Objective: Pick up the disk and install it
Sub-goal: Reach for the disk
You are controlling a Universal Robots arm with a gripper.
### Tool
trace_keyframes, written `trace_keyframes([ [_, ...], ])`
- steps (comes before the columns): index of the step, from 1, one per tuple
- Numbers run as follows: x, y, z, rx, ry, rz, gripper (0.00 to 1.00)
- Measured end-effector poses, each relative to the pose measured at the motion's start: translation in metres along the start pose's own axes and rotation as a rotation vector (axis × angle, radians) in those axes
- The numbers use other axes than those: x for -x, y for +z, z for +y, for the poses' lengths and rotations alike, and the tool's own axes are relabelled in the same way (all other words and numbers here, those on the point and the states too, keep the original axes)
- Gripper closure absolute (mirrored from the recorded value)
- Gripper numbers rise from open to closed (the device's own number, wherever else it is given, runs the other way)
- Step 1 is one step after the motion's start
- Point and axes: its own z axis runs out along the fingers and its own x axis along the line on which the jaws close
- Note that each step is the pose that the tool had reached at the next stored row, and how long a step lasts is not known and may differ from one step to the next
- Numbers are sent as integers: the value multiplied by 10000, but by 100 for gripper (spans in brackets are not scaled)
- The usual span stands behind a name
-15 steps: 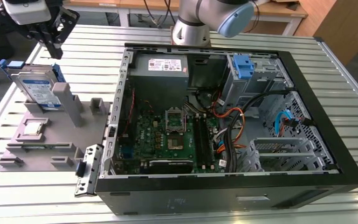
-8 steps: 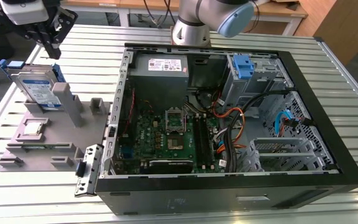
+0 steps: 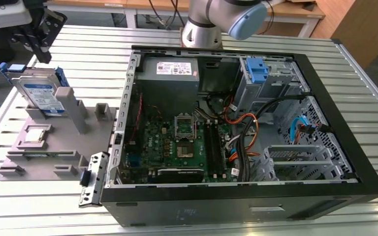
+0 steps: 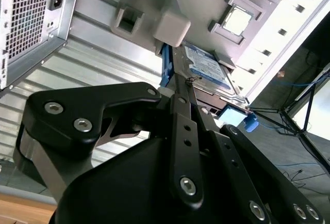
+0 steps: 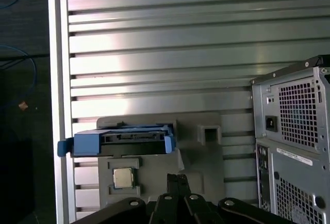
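Observation:
The disk [image 3: 41, 93] stands on edge in a slot of the grey fixture [image 3: 45, 152] at the exterior view's left, its white-and-blue label facing out and a blue carrier frame around it. My gripper [image 3: 43, 55] hangs just above and behind its top edge, apart from it, with the fingers together and nothing between them. In the first wrist view the disk [image 5: 124, 141] shows edge-on beyond the gripper [image 5: 178, 180]. In the second wrist view the gripper [image 4: 181, 82] points at the disk's [image 4: 206, 66] edge.
The open computer case [image 3: 366, 172] lies on the slatted metal table [image 3: 97, 44], with a grey power supply [image 3: 169, 73], cables and a drive bay holding a blue carrier [image 3: 258, 71]. A processor chip [image 3: 37, 133] sits on the fixture. The arm's base [image 3: 202, 29] stands behind the case.

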Motion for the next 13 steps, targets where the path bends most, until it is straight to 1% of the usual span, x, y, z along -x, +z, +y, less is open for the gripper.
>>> trace_keyframes([
  [2, -65, 17, 2, 0, 0, 0, 89],
  [7, -183, 57, 10, -1, 2, 1, 89],
  [9, -220, 72, 22, 0, 2, -1, 89],
  [13, -272, 93, 44, -1, 3, 1, 89],
])
